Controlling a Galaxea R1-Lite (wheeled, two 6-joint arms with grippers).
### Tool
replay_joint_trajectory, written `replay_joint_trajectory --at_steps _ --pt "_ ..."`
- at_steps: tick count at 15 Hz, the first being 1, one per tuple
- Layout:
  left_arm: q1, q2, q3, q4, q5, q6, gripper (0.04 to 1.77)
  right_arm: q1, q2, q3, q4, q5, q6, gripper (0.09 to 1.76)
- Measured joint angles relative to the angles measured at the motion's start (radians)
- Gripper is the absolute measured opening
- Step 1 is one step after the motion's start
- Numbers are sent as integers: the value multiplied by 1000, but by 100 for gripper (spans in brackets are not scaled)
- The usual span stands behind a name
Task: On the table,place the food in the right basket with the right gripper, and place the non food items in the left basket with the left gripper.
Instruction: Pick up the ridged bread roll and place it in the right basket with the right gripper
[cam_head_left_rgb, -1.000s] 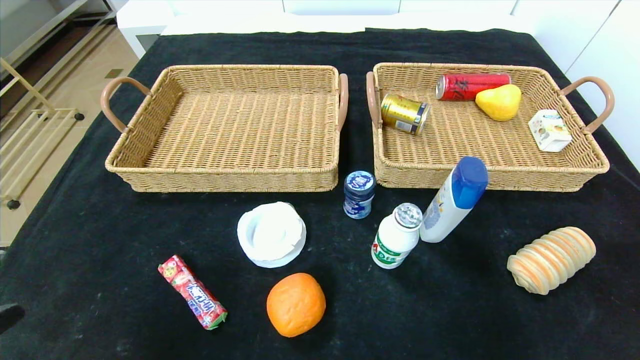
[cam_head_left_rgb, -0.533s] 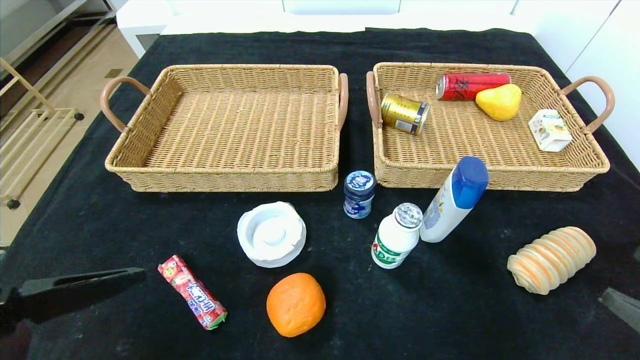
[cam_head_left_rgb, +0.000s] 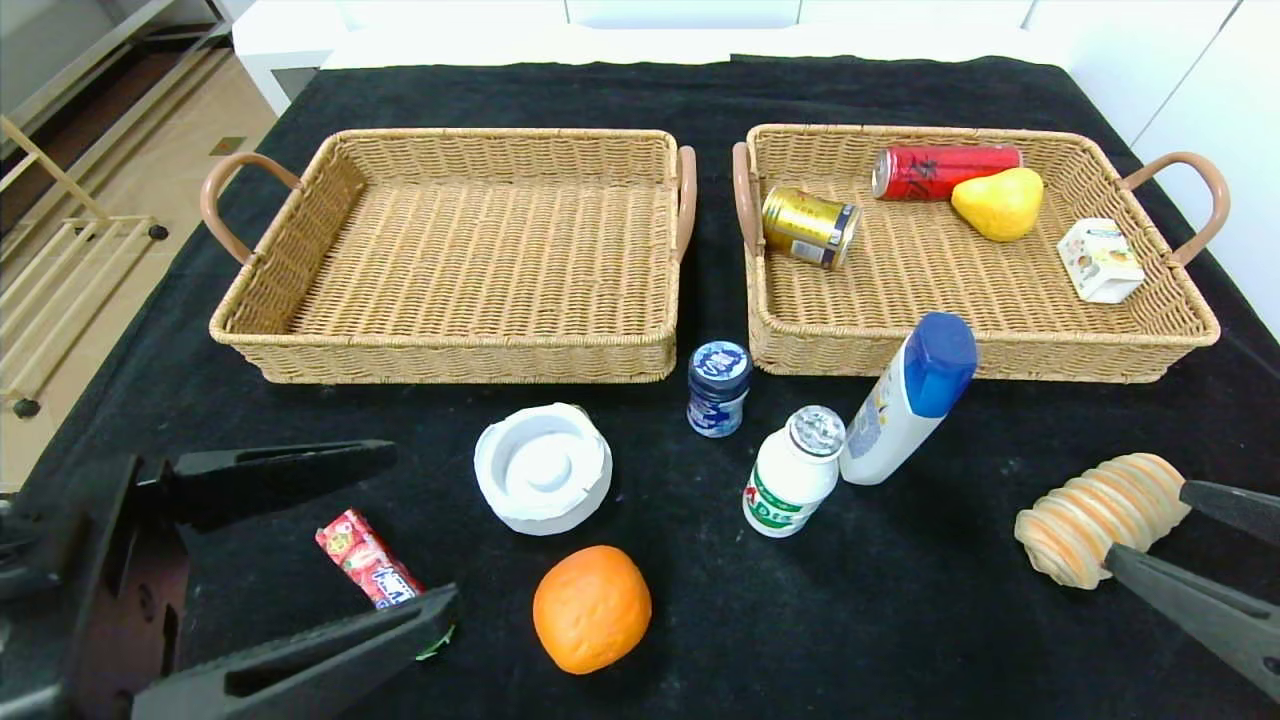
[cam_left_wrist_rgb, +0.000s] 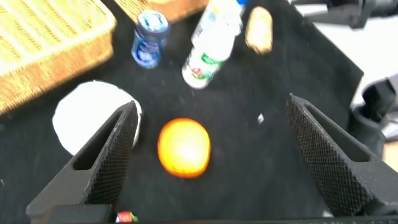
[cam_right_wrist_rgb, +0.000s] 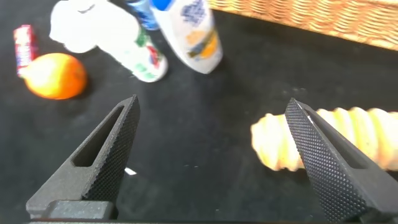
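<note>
Left gripper (cam_head_left_rgb: 380, 535), jaws spread wide and holding nothing, hangs over the candy (cam_head_left_rgb: 372, 562) near the table's (cam_head_left_rgb: 150, 400) front left corner. Right gripper (cam_head_left_rgb: 1165, 525), likewise spread and unloaded, straddles the bread (cam_head_left_rgb: 1095, 515) near the front right edge.

We see a bench draped in matt black cloth (cam_head_left_rgb: 640, 90), faintly dusty. Two rectangular baskets of tan woven wicker, the left basket (cam_head_left_rgb: 455, 350) and the right basket (cam_head_left_rgb: 1000, 352), look rough, with smooth brown handles. In the right one lie a glossy gold metal can (cam_head_left_rgb: 808, 228), a glossy red metal can (cam_head_left_rgb: 945, 172), a smooth yellow pear (cam_head_left_rgb: 997, 204) and a white paper carton (cam_head_left_rgb: 1099, 261). On the cloth we find a matt white ribbed plastic lid (cam_head_left_rgb: 543, 468), a dimpled orange fruit (cam_head_left_rgb: 592, 608), a shiny red foil candy wrapper (cam_head_left_rgb: 368, 560) and a ridged tan bread roll (cam_head_left_rgb: 1100, 518). The left hand's (cam_left_wrist_rgb: 208, 152) black fingers (cam_left_wrist_rgb: 323, 158) carry cross-hatched textured pads.
</note>
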Motion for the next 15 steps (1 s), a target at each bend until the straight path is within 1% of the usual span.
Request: replay_joint_trajectory --at_steps 3,4,6,8,11,14,15 --pt "-1 33 63 -220 10 -35 172 3 28 -7 -10 -18 -5 171" --pt "-1 41 83 -246 13 -38 172 3 34 -8 -24 -18 -4 171" --pt "3 49 100 -249 17 -40 172 3 47 -9 -47 -17 -3 171" --pt "8 51 104 -249 40 -37 172 1 62 -9 -48 -18 -3 171" --pt "10 43 106 -244 52 -37 172 1 70 -9 -57 -20 -3 171" --pt "11 29 105 -213 53 -36 172 1 73 -10 -52 -50 -1 171" --pt "11 26 99 -211 52 -35 172 1 76 -19 -42 -95 -1 171"
